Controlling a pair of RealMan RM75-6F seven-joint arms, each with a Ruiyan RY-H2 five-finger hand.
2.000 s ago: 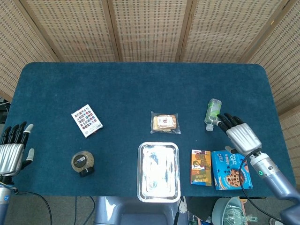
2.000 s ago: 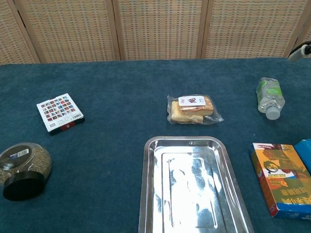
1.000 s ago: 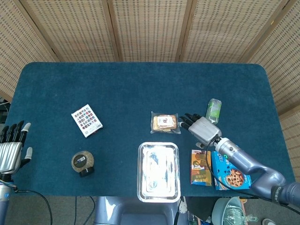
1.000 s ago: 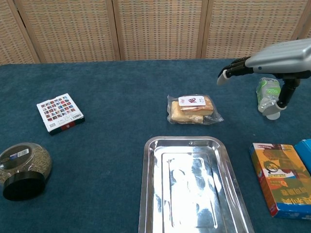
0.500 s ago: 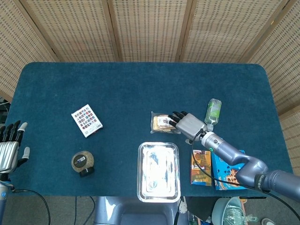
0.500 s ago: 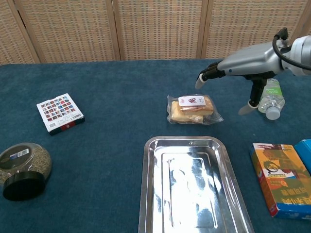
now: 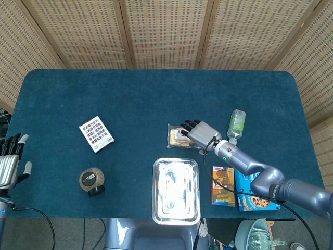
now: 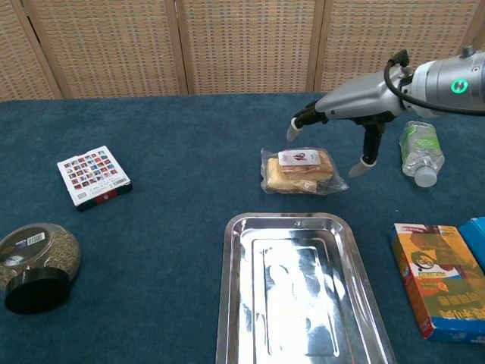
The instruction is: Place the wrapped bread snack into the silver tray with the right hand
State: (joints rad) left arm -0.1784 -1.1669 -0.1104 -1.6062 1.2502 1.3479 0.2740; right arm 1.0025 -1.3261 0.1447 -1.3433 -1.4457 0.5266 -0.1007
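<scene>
The wrapped bread snack (image 8: 300, 171) (image 7: 177, 136) lies in clear film on the blue cloth, just beyond the silver tray (image 8: 241, 303) (image 7: 158, 167). My right hand (image 8: 345, 108) (image 7: 199, 133) hovers above the snack with fingers spread over it and the thumb hanging down at its right end; nothing is in it. In the head view the hand covers the snack's right part. The tray is empty. My left hand (image 7: 10, 161) stays at the table's far left edge, fingers apart, holding nothing.
A small water bottle (image 8: 419, 152) lies right of the snack. Two snack boxes (image 8: 438, 279) sit right of the tray. A patterned card pack (image 8: 92, 176) and a tipped jar (image 8: 35, 266) with a black lid are on the left.
My right hand has swept leftward from beside the bottle to above the bread snack. The snack and tray have not moved. The left hand has slid slightly forward at the frame edge.
</scene>
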